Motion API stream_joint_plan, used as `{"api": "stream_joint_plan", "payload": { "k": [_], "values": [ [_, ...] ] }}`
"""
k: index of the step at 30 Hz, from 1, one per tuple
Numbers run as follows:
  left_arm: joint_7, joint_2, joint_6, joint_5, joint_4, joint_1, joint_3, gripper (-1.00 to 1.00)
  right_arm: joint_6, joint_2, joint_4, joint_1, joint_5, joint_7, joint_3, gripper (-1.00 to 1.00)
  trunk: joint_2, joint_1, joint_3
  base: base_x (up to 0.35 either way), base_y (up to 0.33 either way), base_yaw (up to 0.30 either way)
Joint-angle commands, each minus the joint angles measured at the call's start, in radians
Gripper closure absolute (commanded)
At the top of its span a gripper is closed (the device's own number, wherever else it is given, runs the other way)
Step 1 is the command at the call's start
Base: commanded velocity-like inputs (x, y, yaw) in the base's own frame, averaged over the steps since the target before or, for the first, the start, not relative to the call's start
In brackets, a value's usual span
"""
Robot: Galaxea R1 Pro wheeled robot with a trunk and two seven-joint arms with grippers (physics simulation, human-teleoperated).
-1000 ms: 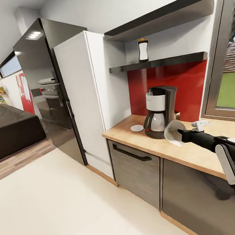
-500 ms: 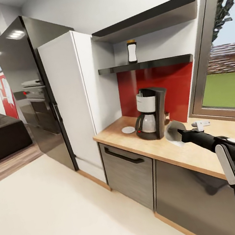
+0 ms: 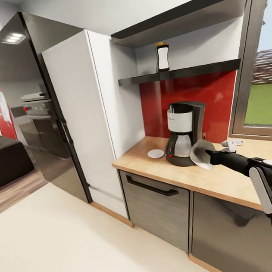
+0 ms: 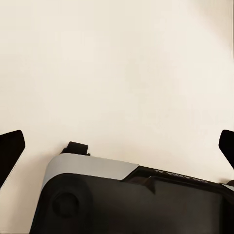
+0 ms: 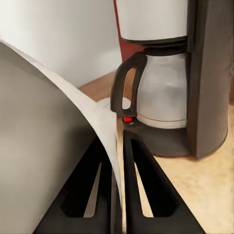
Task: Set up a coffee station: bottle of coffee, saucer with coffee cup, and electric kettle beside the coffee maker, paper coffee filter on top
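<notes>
The black and white coffee maker (image 3: 184, 132) stands on the wooden countertop (image 3: 212, 179) against the red backsplash. A small white saucer (image 3: 155, 153) lies just left of it. The bottle of coffee (image 3: 162, 57) stands on the dark lower shelf (image 3: 187, 71) above. My right gripper (image 3: 209, 156) is shut on a pale paper coffee filter (image 3: 199, 152), held in the air just right of the coffee maker's glass pot. In the right wrist view the filter (image 5: 48, 146) is pinched between the fingers (image 5: 139, 165), with the coffee maker (image 5: 165, 87) close ahead. My left gripper (image 4: 118, 146) hangs open over pale floor.
A tall white cabinet (image 3: 89, 116) and a black oven unit stand left of the counter. A small white part of my right arm shows over the counter by the window (image 3: 265, 108). Grey cabinet fronts (image 3: 158, 211) run below. Pale floor (image 3: 62, 251) spreads to the left.
The whole head view has shifted sideways and a little closer, so the camera moved. My right gripper holds the filter at the same place in the view, beside the coffee maker.
</notes>
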Motion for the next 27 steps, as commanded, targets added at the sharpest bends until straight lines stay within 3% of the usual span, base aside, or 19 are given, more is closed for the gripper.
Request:
{"api": "stream_joint_plan", "payload": {
  "k": [1,11,21,27],
  "values": [
    [0.000,0.000,-0.001,0.010,-0.002,0.001,0.000,-1.00,0.009,0.000,0.000,-0.001,-0.012,-0.001,-0.001,1.00,-0.001,0.000,-0.001,0.058,0.059,-0.232],
    [-0.001,0.000,-0.001,0.010,-0.002,0.001,0.000,-1.00,0.009,0.000,0.000,-0.001,-0.012,-0.001,0.000,1.00,-0.001,0.000,-0.001,0.015,0.062,-0.255],
    [-0.001,0.000,-0.001,0.010,-0.002,0.001,0.000,-1.00,0.009,0.000,0.000,-0.001,-0.012,-0.001,0.000,1.00,-0.001,0.000,-0.001,0.013,0.281,-0.042],
    [-0.001,0.000,-0.001,0.010,-0.002,0.001,0.000,-1.00,0.009,0.000,0.000,-0.001,-0.012,-0.001,0.000,1.00,-0.001,0.000,-0.001,0.032,0.099,-0.184]
  ]
}}
